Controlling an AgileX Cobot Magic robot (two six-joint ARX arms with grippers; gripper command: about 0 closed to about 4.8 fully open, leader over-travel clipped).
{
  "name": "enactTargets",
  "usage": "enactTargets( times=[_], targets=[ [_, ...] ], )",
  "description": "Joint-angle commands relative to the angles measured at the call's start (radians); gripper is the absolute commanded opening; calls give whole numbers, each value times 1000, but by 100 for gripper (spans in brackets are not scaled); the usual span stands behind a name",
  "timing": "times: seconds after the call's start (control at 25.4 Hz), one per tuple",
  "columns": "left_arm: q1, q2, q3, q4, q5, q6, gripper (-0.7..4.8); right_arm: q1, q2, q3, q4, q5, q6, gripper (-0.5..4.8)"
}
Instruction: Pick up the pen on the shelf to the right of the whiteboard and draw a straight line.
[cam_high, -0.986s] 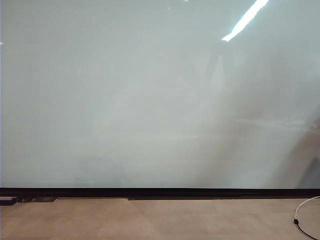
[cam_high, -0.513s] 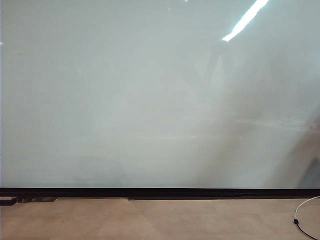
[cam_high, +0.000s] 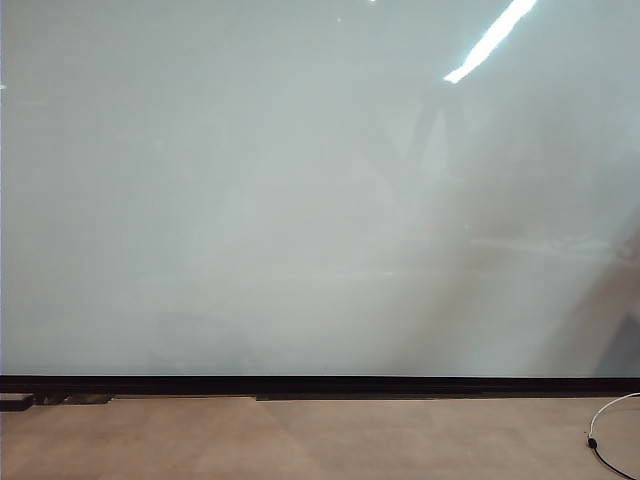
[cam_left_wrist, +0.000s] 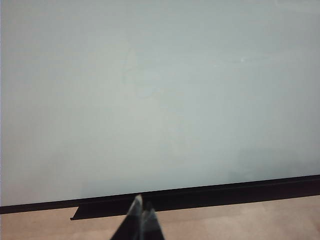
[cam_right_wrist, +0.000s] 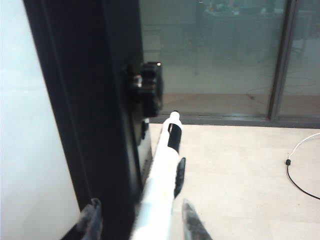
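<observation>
The whiteboard (cam_high: 300, 200) fills nearly everything I can see, and across the last second its face has not changed at all. It is the same bare, glossy grey-white, with a ceiling light's reflection (cam_high: 490, 40) streaking the upper right. No line is on it, so the drawing has not begun. I'd judge the job is at the pick-up stage, off to the board's right.

Below the board's black strip (cam_high: 320, 384) is pale tiled floor (cam_high: 300, 440), with a white cable (cam_high: 605, 440) curling in at the right edge. Neither arm shows from out front.

The right wrist view shows the board's dark side frame (cam_right_wrist: 85, 100) with a black bracket (cam_right_wrist: 149, 87) on it. A glass partition (cam_right_wrist: 215, 50) closes off the room behind.

The pen (cam_right_wrist: 162, 180) lies just beside that frame, its tip pointing away from the camera. The right end effector (cam_right_wrist: 142, 225) straddles it with fingers apart. There is a clear gap on the frame side, so it doesn't look clamped yet.

The left end effector (cam_left_wrist: 141, 220) hangs low before the board, tips pinched together, holding nothing.
</observation>
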Motion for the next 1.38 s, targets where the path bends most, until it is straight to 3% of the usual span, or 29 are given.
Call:
enactTargets(
  times=[0.04, 1.14, 1.26, 1.38],
  targets=[
    [0, 0, 3, 6, 2, 2, -5, -1, -5, 3, 17, -1, 4, 196],
    [0, 0, 3, 6, 2, 2, -5, -4, -7, 17, 18, 2, 3, 195],
    [0, 0, 3, 6, 2, 2, -5, -4, -7, 17, 18, 2, 3, 138],
    [0, 0, 3, 6, 2, 2, -5, -4, -7, 17, 18, 1, 3, 122]
  ],
)
